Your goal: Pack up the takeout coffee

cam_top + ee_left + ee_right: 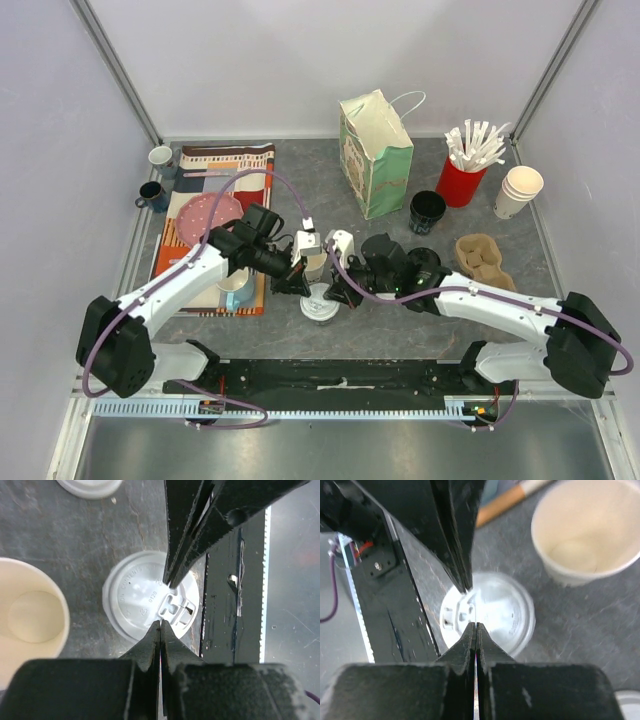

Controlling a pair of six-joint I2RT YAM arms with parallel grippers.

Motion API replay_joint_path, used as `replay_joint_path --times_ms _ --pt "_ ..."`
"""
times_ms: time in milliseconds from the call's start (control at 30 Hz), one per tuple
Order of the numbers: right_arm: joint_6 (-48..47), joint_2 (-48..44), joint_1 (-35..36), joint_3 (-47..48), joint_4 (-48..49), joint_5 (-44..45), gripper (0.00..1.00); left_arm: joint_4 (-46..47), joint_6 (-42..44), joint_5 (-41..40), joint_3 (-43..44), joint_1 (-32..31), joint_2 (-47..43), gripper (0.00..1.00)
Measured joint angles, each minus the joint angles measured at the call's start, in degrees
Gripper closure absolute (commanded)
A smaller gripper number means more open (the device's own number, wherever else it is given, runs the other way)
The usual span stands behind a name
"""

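Note:
A white sip lid (135, 600) sits on a cup on the grey table, near the front edge (320, 305). Beside it a pale paper takeout coffee cup (30, 620) stands lidless and empty, also showing in the right wrist view (585, 530). My left gripper (160, 622) is shut with nothing between its fingers, its tip over the lid's near rim. My right gripper (476, 625) is shut and empty too, its tip over the same lid (505, 612) from the opposite side. In the top view the left gripper (300, 285) and right gripper (340, 295) face each other with a gap between their tips.
A second white lid (90, 485) lies close by. Behind stand a paper bag (375, 150), a black cup (427, 212), a red cup of straws (462, 180), stacked white cups (520, 190) and a cardboard carrier (485, 255). A placemat (215, 165) with a pink plate (205, 215) lies left.

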Motion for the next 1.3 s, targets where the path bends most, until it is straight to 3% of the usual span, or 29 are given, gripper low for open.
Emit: replay_joint_path --times_ms 133,367,867,1300 --pt "2.0 1.2 -0.3 -6.1 2.6 -1.0 1.00 0.5 0.0 0.1 -3.0 -0.3 2.7 0.98" --pt "2.6 1.9 -0.7 -6.4 5.7 -1.9 1.00 0.5 0.1 0.9 -3.9 -0.3 2.9 0.98" --pt "1.2 1.4 -0.6 3.3 -0.9 -4.8 1.00 -4.8 1.6 3.0 0.8 -0.3 -3.3 0.98" --pt "7.6 6.5 -1.4 -7.2 12.8 -9.8 1.00 -1.7 2.8 2.7 -4.9 -1.3 2.6 0.98"
